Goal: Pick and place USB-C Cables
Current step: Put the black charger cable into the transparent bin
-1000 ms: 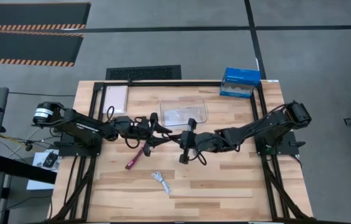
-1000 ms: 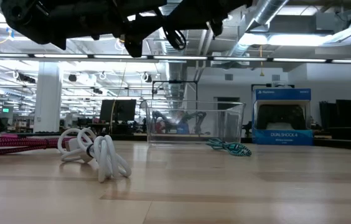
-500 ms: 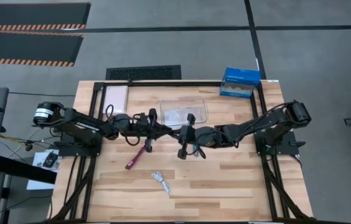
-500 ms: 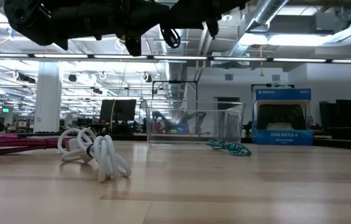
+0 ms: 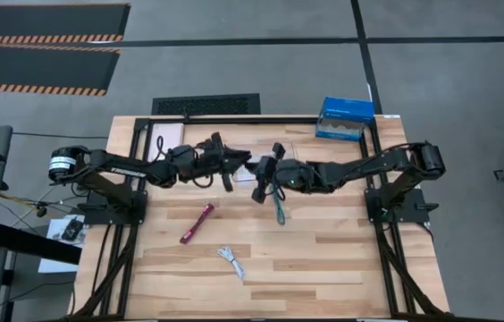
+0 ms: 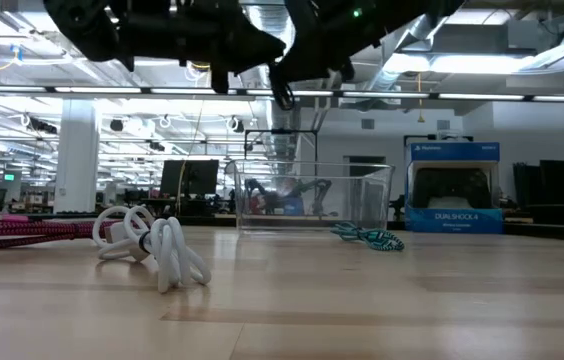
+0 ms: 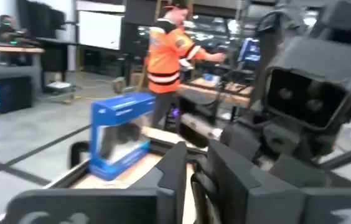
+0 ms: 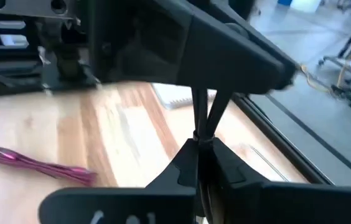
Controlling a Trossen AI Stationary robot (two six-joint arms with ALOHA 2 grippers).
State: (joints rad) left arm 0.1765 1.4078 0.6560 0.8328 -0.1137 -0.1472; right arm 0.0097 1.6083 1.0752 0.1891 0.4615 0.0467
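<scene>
Both arms swung toward the clear bin [image 6: 362, 200]. Right gripper [image 8: 198, 146] pinches the black cable [image 8: 201, 109]. Left gripper [image 7: 197, 168] faces it close up, and I can't tell its grip.

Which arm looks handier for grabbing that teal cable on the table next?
Probably the right: the teal cable lies just beside the right pincer, with the left pincer farther off. But the right pincer is shut on a thin black cable, which it would have to drop first.
</scene>
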